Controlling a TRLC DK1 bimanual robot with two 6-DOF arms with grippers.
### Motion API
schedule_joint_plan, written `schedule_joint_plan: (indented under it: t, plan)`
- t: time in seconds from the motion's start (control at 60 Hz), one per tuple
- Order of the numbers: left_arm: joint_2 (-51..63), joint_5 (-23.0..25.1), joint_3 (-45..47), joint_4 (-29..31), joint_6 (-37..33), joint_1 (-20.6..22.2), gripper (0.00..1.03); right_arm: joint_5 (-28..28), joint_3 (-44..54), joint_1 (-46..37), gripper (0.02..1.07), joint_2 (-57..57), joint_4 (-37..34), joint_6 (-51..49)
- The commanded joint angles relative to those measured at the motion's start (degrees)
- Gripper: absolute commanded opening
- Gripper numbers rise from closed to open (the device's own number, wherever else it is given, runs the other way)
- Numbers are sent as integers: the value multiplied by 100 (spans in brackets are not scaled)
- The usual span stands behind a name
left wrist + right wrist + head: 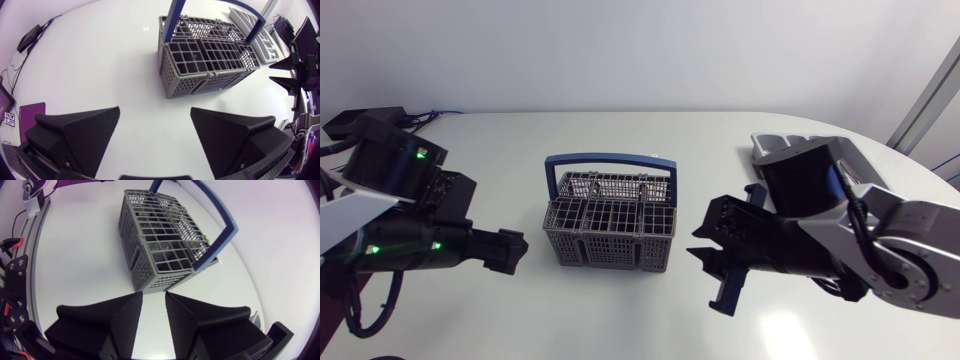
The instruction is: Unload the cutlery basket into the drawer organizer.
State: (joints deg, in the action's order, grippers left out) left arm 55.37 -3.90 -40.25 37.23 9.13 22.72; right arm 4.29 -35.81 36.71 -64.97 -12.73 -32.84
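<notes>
The cutlery basket (608,218), grey with a blue handle, is standing mid-table. The left wrist view is showing the drawer organizer (265,47) just beyond it, while overhead the right arm (840,235) is hiding most of that tray. The left gripper (155,111) is hanging released, fingers wide, facing the basket. The right gripper (153,311) is holding nothing, with a narrow gap between its fingers.

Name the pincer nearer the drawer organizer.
Right. The right pincer is on the side of the cutlery basket that faces the drawer organizer; the left pincer is on the opposite side, farther off.
</notes>
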Motion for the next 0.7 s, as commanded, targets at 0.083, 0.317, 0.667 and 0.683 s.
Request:
schedule_joint_plan:
  t: [0.083,0.317,0.667,0.683]
  plan:
    - [-493,21,263,109,-183,-259,99,-553,417,-41,43,740,-203,146]
    - [-932,21,421,170,-403,-541,99,-930,707,-375,53,1716,-379,146]
    - [-1442,21,536,293,-684,-910,99,-895,927,-1852,57,2841,-212,269]
    - [-1477,21,553,293,-702,-936,99,-895,962,-1904,59,2902,-186,287]
